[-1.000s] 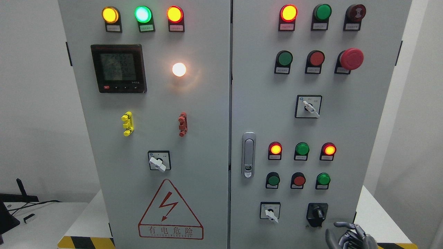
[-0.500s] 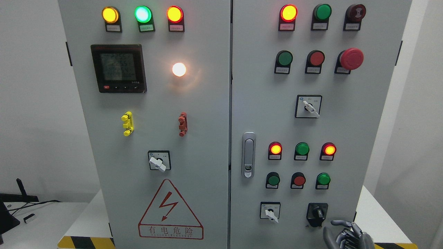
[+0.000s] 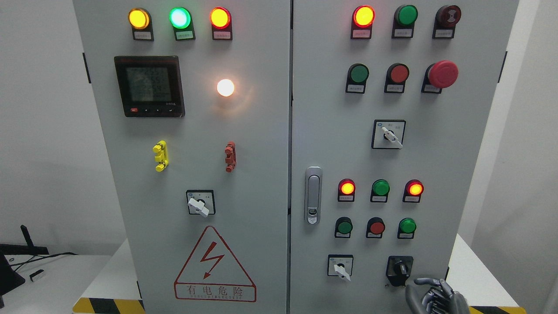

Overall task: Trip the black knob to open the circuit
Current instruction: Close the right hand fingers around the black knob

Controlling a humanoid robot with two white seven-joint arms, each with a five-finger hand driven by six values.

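- The robot's right hand (image 3: 436, 297) rises from the bottom edge in front of a grey control cabinet (image 3: 270, 144), fingers (image 3: 425, 281) loosely curled and spread, holding nothing.
- The black knob (image 3: 399, 269) sits just above and to the left of the hand, close to the uppermost fingertip; contact cannot be judged.
- A white-handled selector switch (image 3: 341, 267) lies further left of the hand, level with the knob.

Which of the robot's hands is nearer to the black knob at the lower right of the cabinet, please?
Right. The right hand sits just below and to the right of the black knob, its fingers loosely curled and not touching it. The left hand is out of view.
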